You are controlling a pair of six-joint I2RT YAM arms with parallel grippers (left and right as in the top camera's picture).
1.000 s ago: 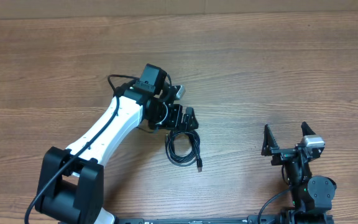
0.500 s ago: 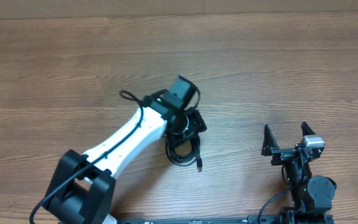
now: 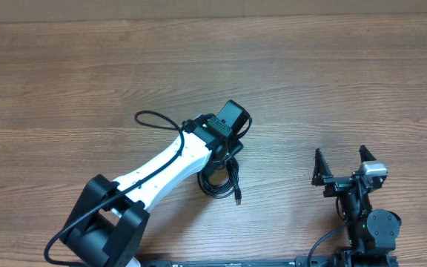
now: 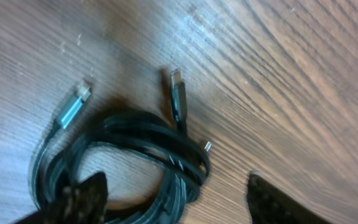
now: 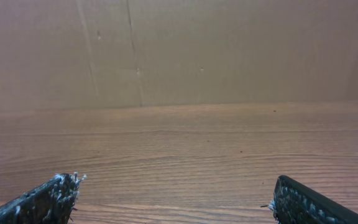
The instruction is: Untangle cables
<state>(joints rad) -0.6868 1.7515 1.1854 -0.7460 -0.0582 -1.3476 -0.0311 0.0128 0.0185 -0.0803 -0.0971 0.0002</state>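
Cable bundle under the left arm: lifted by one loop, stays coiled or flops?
Probably floppy: the cables lie in loose, uneven loops, so a lifted strand would likely sag and drag the rest. Likely light, since they look thin. The plug ends stick out free and may swing or snag.

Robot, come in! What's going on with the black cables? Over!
Left tool open, low over the cables. Cables in one coiled bundle, not yet untangled. Right tool open, empty, off to the side. Nothing in the way.
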